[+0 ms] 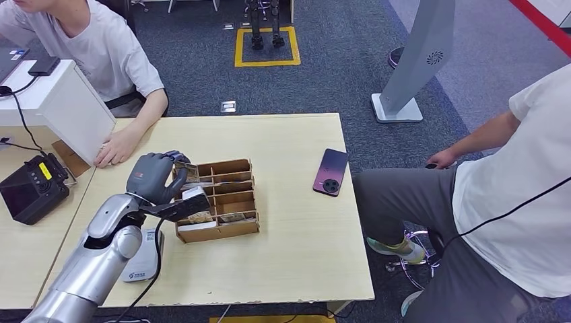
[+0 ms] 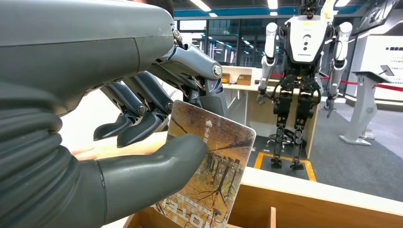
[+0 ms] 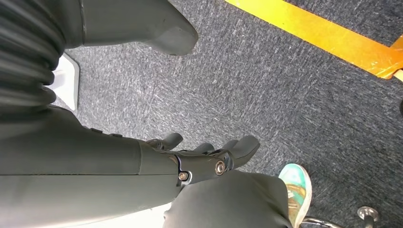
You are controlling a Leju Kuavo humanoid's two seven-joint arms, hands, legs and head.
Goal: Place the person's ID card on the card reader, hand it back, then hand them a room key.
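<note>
Left wrist view: one room key (image 2: 209, 175) between left hand (image 2: 142, 118) fingers (image 2: 138, 126).

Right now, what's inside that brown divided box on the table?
The cardboard organizer holds cards in several compartments. The left hand grips one printed card above it and covers the nearest slots.

Even, bright indoor light falls from overhead; ceiling strip lights (image 2: 202, 4) show in the left wrist view. On the table (image 1: 289, 202) shadows are soft and short, with no harsh glare. The head view is sharp throughout. In the left wrist view the near hand (image 2: 142, 109) is slightly soft. The right wrist view is dimmer, the carpet (image 3: 285, 95) grainy.
</note>
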